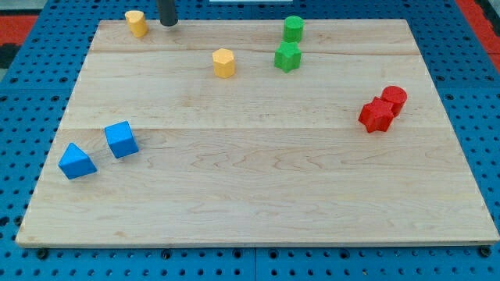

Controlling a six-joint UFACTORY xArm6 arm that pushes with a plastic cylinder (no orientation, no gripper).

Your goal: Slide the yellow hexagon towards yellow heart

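Observation:
The yellow hexagon (223, 62) sits on the wooden board (258, 179) at upper centre-left. The yellow heart (136, 23) sits near the board's top-left edge. My tip (168, 23) comes down at the view's top, just right of the yellow heart and up-left of the yellow hexagon, touching neither.
A green cylinder (293, 28) and a green star (287, 56) stand right of the hexagon. A red cylinder (394, 99) and a red star (376, 115) touch at the right. A blue cube (121, 139) and a blue triangle (76, 161) lie at the left.

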